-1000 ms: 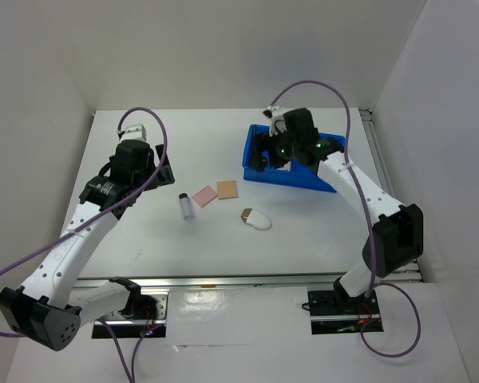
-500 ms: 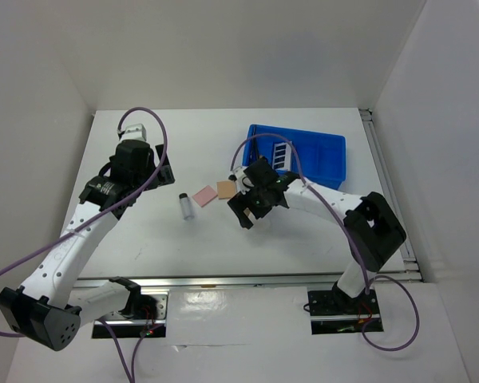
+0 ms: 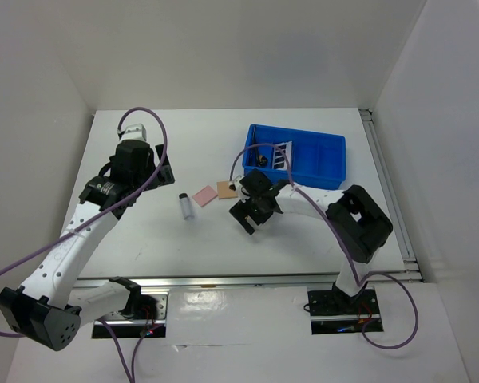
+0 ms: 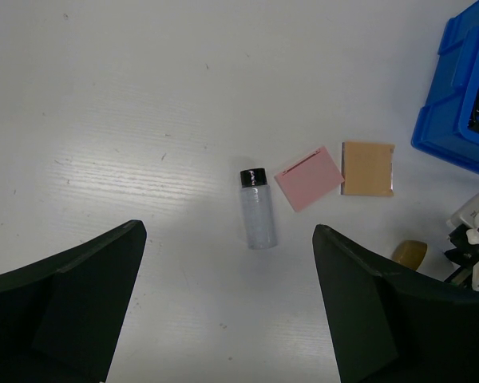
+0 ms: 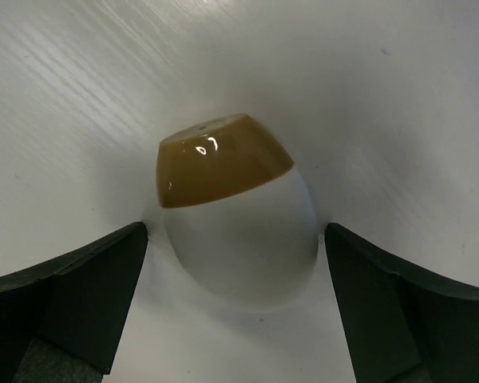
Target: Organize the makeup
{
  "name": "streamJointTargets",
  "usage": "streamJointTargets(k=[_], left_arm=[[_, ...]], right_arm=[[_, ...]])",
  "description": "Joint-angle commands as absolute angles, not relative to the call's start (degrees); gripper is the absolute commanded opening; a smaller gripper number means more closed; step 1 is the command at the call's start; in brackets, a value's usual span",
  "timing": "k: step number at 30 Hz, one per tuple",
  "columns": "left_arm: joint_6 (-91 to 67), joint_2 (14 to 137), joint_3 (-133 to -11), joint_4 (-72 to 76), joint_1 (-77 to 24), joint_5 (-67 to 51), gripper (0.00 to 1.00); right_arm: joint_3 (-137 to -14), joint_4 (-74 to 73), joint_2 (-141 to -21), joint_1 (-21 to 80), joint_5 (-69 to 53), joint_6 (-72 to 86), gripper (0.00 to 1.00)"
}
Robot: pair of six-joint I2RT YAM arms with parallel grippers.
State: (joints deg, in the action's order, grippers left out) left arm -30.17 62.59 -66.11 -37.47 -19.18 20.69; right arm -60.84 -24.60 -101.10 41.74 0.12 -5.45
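2 dark fingers of the right gripper [image 5: 235, 231] stand spread on either side of the white oval sponge [image 5: 239, 255]. It is released, not clenched: a thin strip of table [image 3: 303, 239] shows between each finger and the sponge. The sponge lies flat on the table. In the right wrist view its long axis runs up and down the picture, across the line between the fingers, with the glossy tan-brown end pointing away from the camera. From above, the right gripper hides it, near the table's middle and in front of the blue tray [image 3: 329, 162].

The left gripper [image 4: 229, 231] is also released, jaws wide apart and hanging over the table with nothing between them. Below it the clear vial [image 4: 258, 209] lies on its side. Its long axis is almost upright in the left wrist view and its black cap points to the top of that picture; in the top view the cap is at the far end.

Just right of the vial lies the pink pad [image 4: 309, 178], turned at a slant. The tan pad [image 4: 368, 168] sits just beside it, closer to the tray and nearly square to the picture.

1 white palette with dark pans [image 3: 277, 154] shows in the tray's left compartment. The brushes are too small to make out.
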Motion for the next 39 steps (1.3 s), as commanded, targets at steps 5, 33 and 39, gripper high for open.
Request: streamJointTargets(k=[5,33,39], left_arm=[[-30.0,61.9,-67.3,-36.5,-19.3,20.3,1.00],[-30.0,61.9,-66.1,-34.8,-19.3,19.2,1.00],[-29.4,63.5,-66.1,-35.3,-19.3,17.4,1.00]], right_arm=[[-57.7,-16.3,-101.4,37.6,-3.3,-4.5,0.95],[-72.1,-25.9,-88.1,25.4,5.2,9.6,0.20],[-81.2,-25.2,-95.1,17.0,7.6,11.7,0.18]])
